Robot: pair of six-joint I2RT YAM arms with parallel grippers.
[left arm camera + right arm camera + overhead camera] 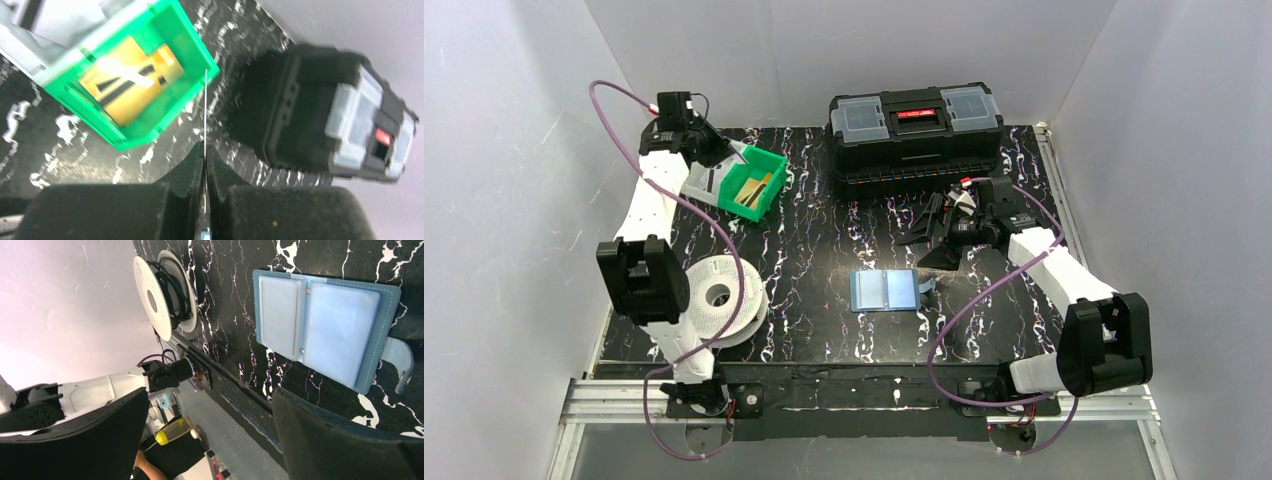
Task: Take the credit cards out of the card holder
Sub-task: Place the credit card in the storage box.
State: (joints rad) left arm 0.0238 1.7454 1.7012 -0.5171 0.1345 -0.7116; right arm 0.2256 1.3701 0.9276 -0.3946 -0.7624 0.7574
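The card holder (884,290) is seen lying open, pale inside up, on the table (824,330), just in front of the black toolbox (916,135). The right gripper (934,237) is held between toolbox and holder, its fingers spread wide, nothing gripped. Left of the toolbox, a thin card (205,105) is pinched edge-on by the left gripper (205,150) at the green bin (165,30), where orange-tan credit cards (125,82) are lying.

White links (656,205), black joints (642,280), purple cables (931,355), seemingly padded jaws
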